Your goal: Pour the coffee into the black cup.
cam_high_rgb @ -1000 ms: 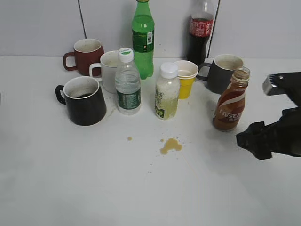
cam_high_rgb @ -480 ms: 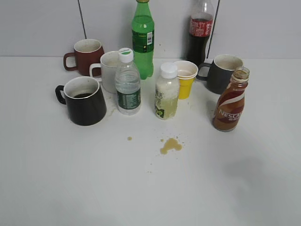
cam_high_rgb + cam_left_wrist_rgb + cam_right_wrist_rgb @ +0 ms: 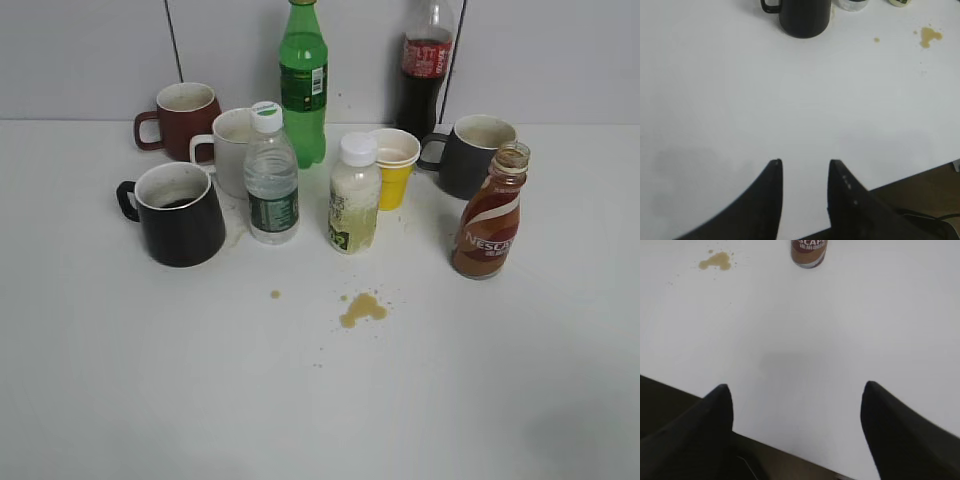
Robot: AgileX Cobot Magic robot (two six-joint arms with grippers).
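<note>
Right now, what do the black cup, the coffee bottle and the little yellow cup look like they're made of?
The black cup: probably glazed ceramic, with a glossy black outside, pale inside and thick wall. The coffee bottle: likely plastic under a printed shrink label; glass can't be ruled out. The yellow cup: seemingly thin disposable paper or plastic, matte, with a white inside.

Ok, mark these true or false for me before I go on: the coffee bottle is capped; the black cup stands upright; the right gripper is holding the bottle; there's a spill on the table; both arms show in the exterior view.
1. The coffee bottle is capped: false, its mouth is open, no cap on it.
2. The black cup stands upright: true.
3. The right gripper is holding the bottle: false, it is open and empty, well back from the bottle.
4. There is a brownish spill on the table: true.
5. Both arms show in the exterior view: false, neither does; the left gripper shows only in its wrist view.
</note>
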